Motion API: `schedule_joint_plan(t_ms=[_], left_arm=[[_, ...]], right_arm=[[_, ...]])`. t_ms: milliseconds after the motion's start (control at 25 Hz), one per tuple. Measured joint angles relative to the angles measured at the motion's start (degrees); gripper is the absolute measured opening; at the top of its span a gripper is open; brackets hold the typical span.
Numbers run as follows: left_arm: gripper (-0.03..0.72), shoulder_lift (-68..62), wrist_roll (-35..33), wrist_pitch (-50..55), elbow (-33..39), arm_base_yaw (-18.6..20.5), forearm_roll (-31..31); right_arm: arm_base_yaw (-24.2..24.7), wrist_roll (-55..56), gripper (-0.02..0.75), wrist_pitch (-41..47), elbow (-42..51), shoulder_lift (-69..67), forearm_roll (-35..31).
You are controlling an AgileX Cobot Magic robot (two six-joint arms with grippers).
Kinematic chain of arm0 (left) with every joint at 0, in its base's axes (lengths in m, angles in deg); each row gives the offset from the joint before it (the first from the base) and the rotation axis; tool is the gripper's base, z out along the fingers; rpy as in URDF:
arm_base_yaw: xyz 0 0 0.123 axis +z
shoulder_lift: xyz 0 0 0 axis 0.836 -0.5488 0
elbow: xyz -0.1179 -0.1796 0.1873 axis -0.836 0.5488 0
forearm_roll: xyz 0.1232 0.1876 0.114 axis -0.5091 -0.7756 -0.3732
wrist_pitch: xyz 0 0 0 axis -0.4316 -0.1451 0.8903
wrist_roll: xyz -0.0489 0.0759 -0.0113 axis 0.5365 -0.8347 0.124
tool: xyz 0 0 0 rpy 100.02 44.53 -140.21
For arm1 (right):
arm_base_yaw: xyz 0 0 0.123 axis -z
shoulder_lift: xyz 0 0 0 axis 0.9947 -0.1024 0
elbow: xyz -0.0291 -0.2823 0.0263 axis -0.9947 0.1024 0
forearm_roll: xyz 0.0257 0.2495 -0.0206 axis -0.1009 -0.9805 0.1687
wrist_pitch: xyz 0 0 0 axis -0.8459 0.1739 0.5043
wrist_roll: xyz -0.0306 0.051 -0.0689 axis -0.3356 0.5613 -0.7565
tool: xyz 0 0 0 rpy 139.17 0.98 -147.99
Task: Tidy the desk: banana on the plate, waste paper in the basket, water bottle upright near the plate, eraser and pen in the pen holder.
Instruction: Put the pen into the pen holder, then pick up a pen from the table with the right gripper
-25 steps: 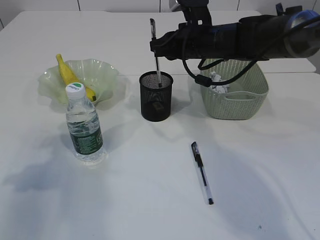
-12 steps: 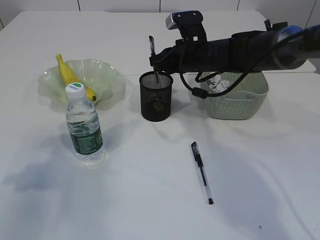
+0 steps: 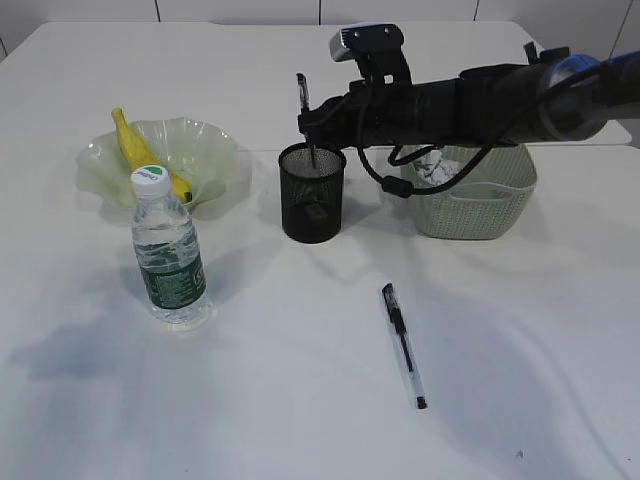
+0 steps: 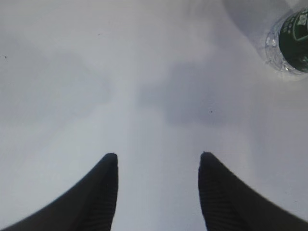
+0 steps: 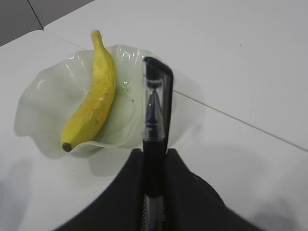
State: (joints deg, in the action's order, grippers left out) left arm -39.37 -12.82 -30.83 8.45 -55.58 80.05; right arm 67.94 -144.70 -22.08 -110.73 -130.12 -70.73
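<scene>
Lowering a pen (image 3: 306, 115) into the cup (image 3: 312, 192), right gripper (image 3: 312, 118) pinching it; left gripper (image 4: 158, 192) gaping empty; leaving second pen (image 3: 404, 344) mid-desk (image 3: 520, 380).

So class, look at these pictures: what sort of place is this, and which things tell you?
Probably a staged desk for a tidying exercise: a plain white tabletop bearing a black mesh pen cup, a sage-green perforated basket and a pale green ruffled dish with a yellow banana.
</scene>
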Motion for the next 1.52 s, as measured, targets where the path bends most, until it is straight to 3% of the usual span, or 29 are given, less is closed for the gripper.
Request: schedule_joint_plan(t_ms=[280,720,1000,1200,1520], left_arm=[[0.375,0.0,0.0,-0.1,0.0,0.0,0.0],[0.375,0.0,0.0,-0.2,0.0,0.0,0.0],[0.374,0.0,0.0,-0.2,0.0,0.0,0.0],[0.374,0.0,0.0,-0.2,0.0,0.0,0.0],[0.374,0.0,0.0,0.6,0.0,0.0,0.0]], right_arm=[[0.0,0.0,0.146,0.0,0.0,0.0,0.0],[0.0,0.0,0.169,0.9,0.0,0.0,0.0],[0.0,11.2,0.176,1.8,-0.6,0.8,2.5],[0.0,22.2,0.178,1.8,-0.6,4.7,16.6],[0.0,52.6,0.186,7.6,-0.6,10.7,46.0]])
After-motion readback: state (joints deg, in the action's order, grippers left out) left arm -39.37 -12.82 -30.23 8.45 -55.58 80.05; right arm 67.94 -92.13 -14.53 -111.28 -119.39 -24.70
